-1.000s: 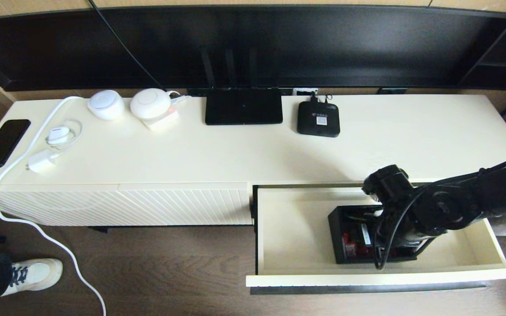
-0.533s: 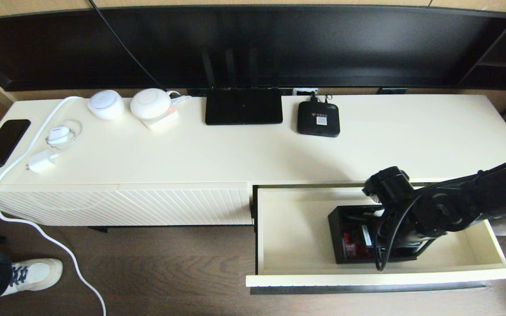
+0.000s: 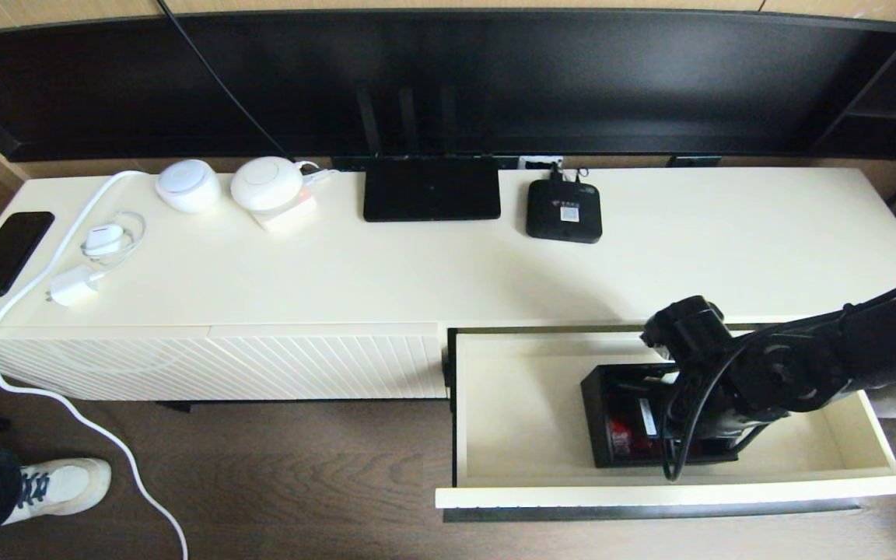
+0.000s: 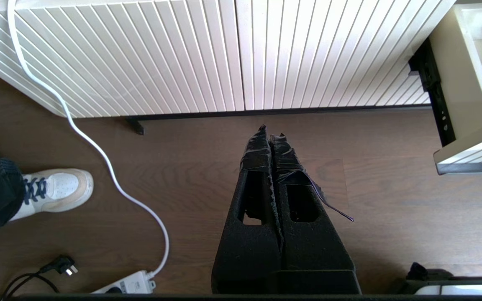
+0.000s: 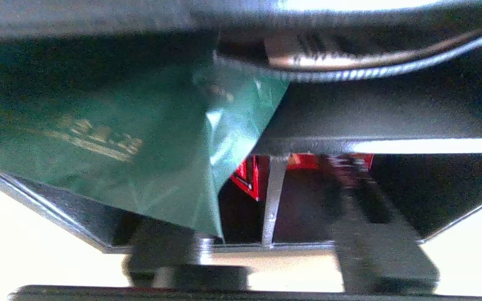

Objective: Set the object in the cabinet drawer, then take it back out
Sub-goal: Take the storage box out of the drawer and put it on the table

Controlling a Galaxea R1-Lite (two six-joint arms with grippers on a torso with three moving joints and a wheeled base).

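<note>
- Dark wood floor (image 3: 300, 482) runs below a long cream cabinet top (image 3: 417, 272), with a dark recess behind it.
- We see the cabinet drawer (image 3: 526, 424) pulled wide open on the right, and the organiser box (image 3: 607, 404) sits on its cream bottom, toward the right half.
- We cannot read any writing — the white label on the small black device (image 3: 564, 211) is too small, and so is the pale print on the green packet (image 5: 111, 142) in the right wrist view.
- Our right gripper (image 3: 708, 424) is down inside the box; its fingers are apart; whether they are closing we cannot tell.
- Against the frame a second ago, box and drawer have not moved — the right arm sits much as it did.
- Our left gripper (image 4: 271, 136) hangs over the floor before the ribbed front (image 4: 224, 54), fingers pressed together on nothing.
</note>
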